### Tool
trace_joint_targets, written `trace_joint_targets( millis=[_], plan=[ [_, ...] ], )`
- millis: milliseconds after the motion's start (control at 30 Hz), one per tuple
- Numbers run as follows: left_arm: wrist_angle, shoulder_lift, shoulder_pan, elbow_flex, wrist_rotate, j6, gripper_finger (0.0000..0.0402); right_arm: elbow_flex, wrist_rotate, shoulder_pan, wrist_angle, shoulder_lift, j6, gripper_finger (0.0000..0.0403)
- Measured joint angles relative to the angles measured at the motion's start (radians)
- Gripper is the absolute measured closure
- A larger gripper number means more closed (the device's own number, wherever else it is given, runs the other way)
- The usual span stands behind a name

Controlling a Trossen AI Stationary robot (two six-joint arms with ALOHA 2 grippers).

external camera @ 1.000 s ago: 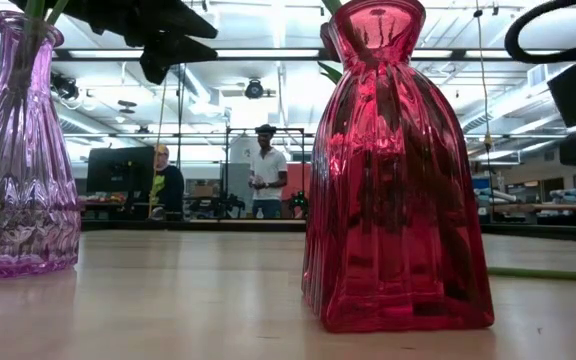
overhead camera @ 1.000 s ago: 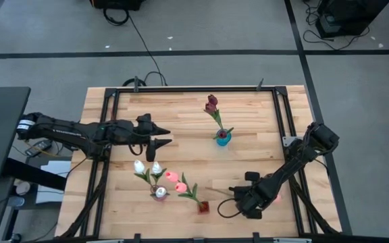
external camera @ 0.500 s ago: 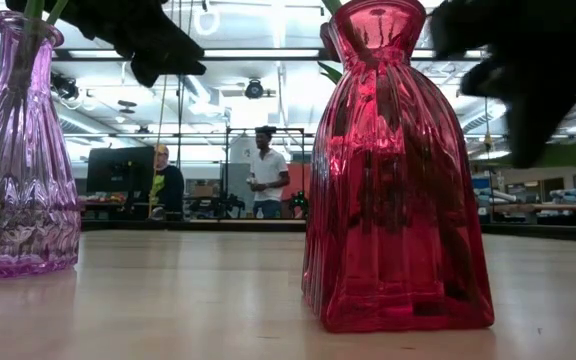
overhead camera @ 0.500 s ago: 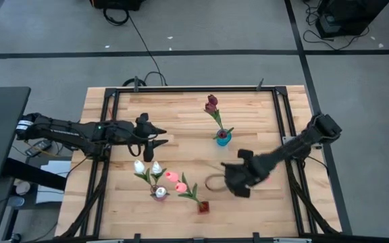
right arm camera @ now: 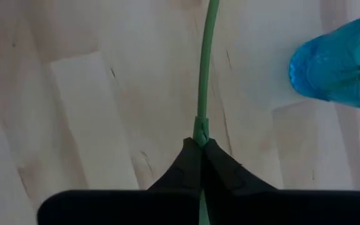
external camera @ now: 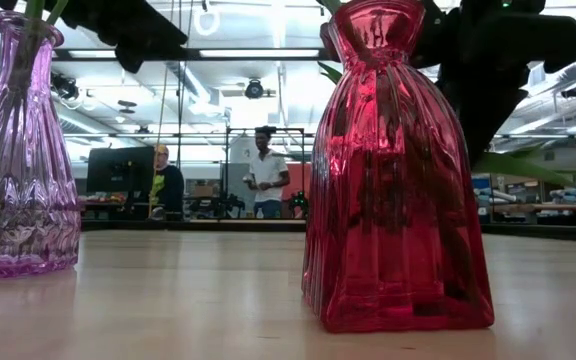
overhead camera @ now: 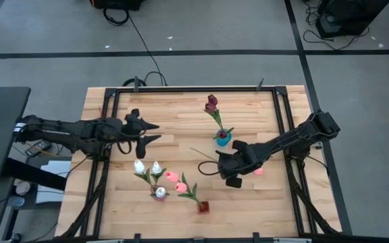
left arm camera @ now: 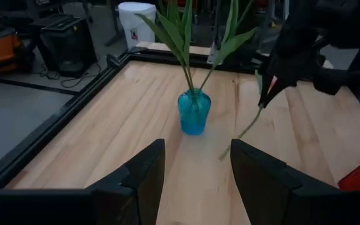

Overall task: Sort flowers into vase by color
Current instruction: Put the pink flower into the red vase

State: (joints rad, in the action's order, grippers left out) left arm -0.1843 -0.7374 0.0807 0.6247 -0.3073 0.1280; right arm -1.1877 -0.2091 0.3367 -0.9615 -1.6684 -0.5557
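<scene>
The left gripper hovers over the table at about nine o'clock, jaws spread and holding nothing. Below it, toward seven o'clock, a clear purple vase holds three white tulips; just beside it, near six, a red vase holds two pink tulips. Past centre, toward one o'clock, a blue vase carries three maroon tulips. At four o'clock the right gripper has its fingers pressed together on a thin green stem — the pink flower head shows behind it, off the wood, the stem tip reaching toward the left gripper.
</scene>
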Motion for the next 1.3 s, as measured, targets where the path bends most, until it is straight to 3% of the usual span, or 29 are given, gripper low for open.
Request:
trace_joint_targets(
  millis=[867,1000,1300],
  plan=[
    [-0.022,-0.045,0.0,0.0,0.031,0.037,0.0214,0.0,-0.023,0.018,-0.022,0.001,-0.086,0.0383],
    [-0.024,-0.039,0.0,0.0,0.031,0.034,0.0214,0.0,0.049,0.014,-0.029,0.001,-0.096,0.0383],
    [-0.037,-0.041,0.0,0.0,0.031,0.019,0.0214,0.0,0.104,0.003,-0.033,0.002,-0.118,0.0382]
  ],
)
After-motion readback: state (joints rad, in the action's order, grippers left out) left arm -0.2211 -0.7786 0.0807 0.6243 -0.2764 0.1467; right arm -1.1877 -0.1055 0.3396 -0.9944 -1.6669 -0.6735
